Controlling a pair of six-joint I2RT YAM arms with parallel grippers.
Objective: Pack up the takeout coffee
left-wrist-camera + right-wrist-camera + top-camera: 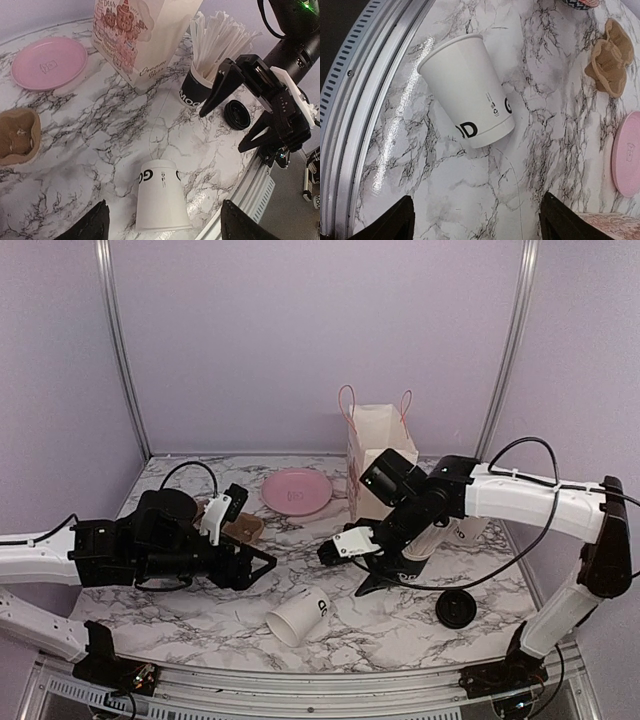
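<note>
**A:** What's biggest here?
**B:** The marble tabletop (180, 625), with an arm reaching in from each side.
**A:** And the jaws?
**B:** The left gripper (258, 568) has its jaws spread wide and empty. The right gripper (222, 131) is the same, gaping and holding nothing.
**A:** What's at the back?
**B:** A paper bag (375, 455) stands upright, with a pink plate (297, 490) just left of it.
**A:** And the coffee?
**B:** One white cup (298, 615) lies on its side near the front edge, between the grippers and touching neither. Its open mouth faces the left arm. A black lid (455, 608) lies well to its right.
</note>
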